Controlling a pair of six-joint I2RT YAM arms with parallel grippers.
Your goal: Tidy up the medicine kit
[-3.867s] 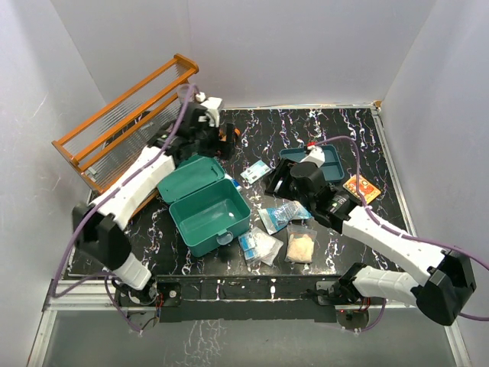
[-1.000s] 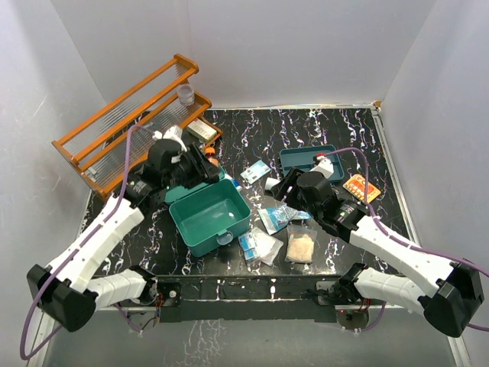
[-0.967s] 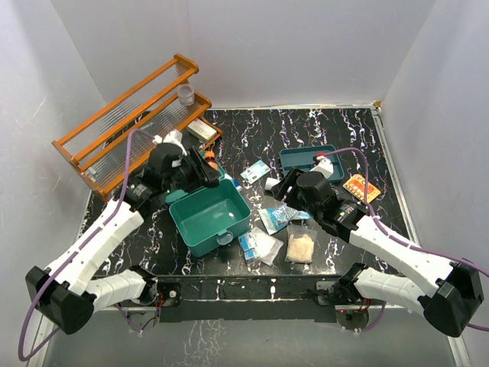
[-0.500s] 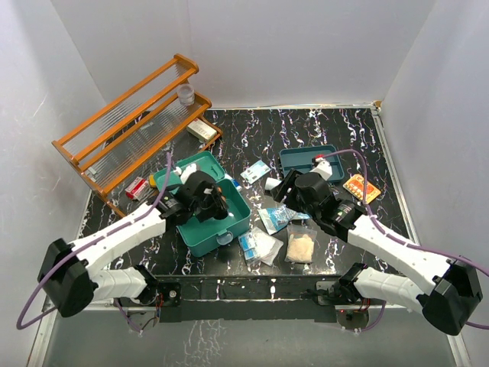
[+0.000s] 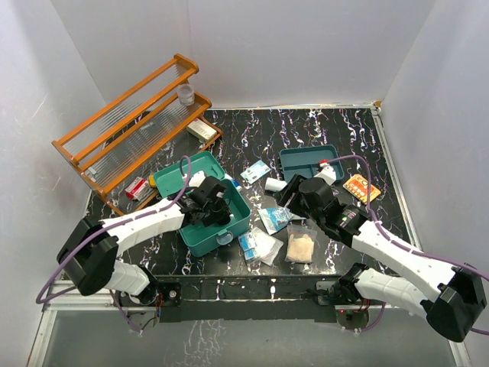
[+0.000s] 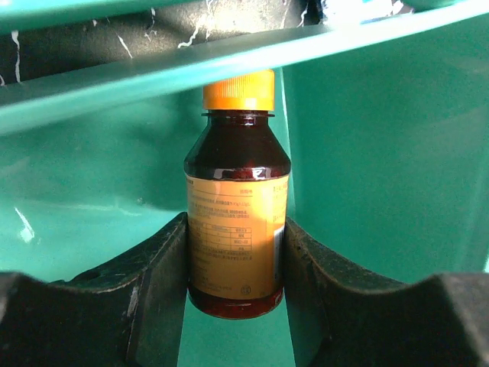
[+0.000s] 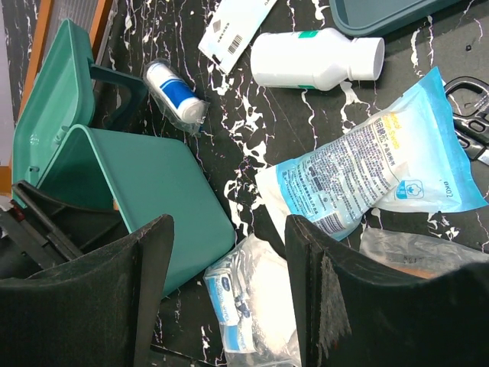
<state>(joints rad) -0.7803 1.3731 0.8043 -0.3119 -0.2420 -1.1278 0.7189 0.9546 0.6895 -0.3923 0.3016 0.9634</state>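
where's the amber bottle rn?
Left wrist view: amber bottle gripped by the left pincer, inside the open medicine kit on the left half of the table.

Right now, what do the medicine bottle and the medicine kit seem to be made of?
The medicine bottle is dark amber and glossy with sharp highlights: glass or plastic. Its orange cap looks plastic. The medicine kit looks like teal moulded plastic, smooth with a soft sheen.

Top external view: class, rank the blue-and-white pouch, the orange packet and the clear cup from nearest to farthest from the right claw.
1. Blue-and-white pouch, just beside the right claw.
2. Orange packet, off to the right.
3. Clear cup, on the wooden rack, far left.
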